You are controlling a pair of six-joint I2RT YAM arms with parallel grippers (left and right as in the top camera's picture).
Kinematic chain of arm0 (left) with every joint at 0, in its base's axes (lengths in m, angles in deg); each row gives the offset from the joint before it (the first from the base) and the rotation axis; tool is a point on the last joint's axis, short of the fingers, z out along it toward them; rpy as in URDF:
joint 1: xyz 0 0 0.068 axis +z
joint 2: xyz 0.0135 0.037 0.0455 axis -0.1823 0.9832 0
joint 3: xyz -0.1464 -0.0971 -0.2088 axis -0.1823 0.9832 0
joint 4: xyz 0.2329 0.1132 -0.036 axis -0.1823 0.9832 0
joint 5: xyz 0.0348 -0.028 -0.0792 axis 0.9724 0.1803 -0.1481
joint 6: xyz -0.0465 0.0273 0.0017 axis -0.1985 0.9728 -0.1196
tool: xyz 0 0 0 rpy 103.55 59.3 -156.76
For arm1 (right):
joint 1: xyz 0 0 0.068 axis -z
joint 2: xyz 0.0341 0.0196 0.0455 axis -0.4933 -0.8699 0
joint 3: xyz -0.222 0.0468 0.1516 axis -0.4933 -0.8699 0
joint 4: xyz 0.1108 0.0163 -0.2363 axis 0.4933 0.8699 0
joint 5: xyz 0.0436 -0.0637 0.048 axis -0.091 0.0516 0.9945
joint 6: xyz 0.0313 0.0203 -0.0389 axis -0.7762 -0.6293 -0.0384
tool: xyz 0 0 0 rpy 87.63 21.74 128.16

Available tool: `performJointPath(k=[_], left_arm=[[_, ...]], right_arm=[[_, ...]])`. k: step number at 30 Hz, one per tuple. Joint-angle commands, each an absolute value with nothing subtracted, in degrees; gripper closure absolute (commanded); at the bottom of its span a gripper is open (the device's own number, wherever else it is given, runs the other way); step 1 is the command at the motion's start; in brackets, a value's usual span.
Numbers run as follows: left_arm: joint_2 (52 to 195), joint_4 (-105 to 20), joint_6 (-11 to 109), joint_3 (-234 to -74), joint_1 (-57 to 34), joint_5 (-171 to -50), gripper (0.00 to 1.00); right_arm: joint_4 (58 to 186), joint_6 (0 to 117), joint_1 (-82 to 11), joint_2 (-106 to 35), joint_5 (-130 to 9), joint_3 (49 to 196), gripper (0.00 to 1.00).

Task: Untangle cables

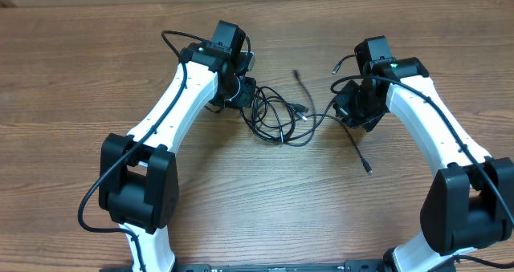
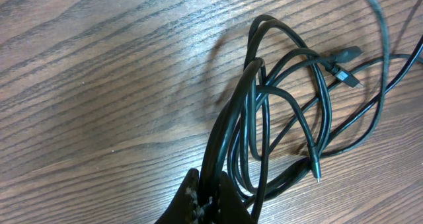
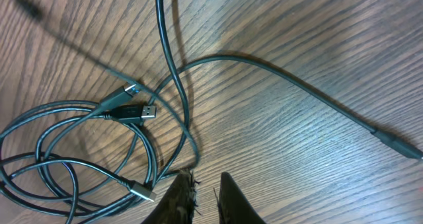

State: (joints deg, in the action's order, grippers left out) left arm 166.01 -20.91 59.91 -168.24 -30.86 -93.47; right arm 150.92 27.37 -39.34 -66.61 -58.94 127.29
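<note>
The cables (image 1: 281,115) are thin, glossy black cords heaped in overlapping loops on the wooden counter (image 1: 80,47), lying between the two tools. The left tool (image 1: 242,91) is closed on them. In its wrist view several strands (image 2: 264,118) run together into the pinched fingertips (image 2: 208,194) and fan out ahead of the tool into wide coils. A silver-tipped plug (image 2: 344,73) lies ahead of the tool and to its right.

The right tool (image 1: 353,107) stands narrowly parted, with bare wood showing in the gap at its tips (image 3: 201,184). A cord bends just ahead of its left finger, and I cannot tell whether the two touch. The coiled bunch (image 3: 79,145) lies to the left of this tool, with a flat USB plug (image 3: 142,112) at its edge. One loose strand (image 3: 297,85) arcs away ahead of the tool and to its right.
</note>
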Motion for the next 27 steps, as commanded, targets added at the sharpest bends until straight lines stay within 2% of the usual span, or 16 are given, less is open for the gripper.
performJointPath(k=[1, 4, 5, 6, 10, 14, 21, 24, 27], left_arm=[[165.40, -21.10, 59.54, -168.05, -30.67, -92.90, 0.95], [165.40, -21.08, 59.54, -168.07, -30.67, -92.90, 0.81], [165.40, -21.04, 59.54, -168.07, -30.67, -92.90, 0.73], [165.40, -20.93, 59.54, -168.05, -30.67, -92.90, 0.68], [165.40, -20.89, 59.56, -168.05, -30.67, -92.88, 0.62], [165.40, -20.64, 59.56, -167.98, -30.73, -88.88, 0.66], [165.40, -23.03, 59.36, -162.78, -30.71, -84.94, 0.92], [165.40, -22.96, 53.00, -160.96, -30.12, -77.23, 0.91], [165.40, -22.63, 52.00, -160.94, -28.63, -77.51, 0.87]], right_arm=[[150.90, 30.39, -39.25, -65.97, -59.88, 126.07, 0.86], [151.05, 30.87, -39.25, -65.97, -59.88, 125.28, 0.86], [151.14, 30.87, -39.36, -66.02, -59.86, 125.28, 0.86], [151.05, 30.87, -39.58, -66.02, -59.88, 125.28, 0.86], [150.04, 30.87, -40.89, -66.02, -59.88, 125.28, 0.86], [148.19, 33.08, -42.95, -66.02, -59.42, 125.28, 0.87], [142.39, 35.13, -48.69, -66.02, -58.79, 125.28, 0.87], [140.86, 35.11, -50.62, -66.02, -58.81, 125.28, 0.86], [140.34, 35.13, -51.78, -66.02, -58.83, 125.28, 0.84]])
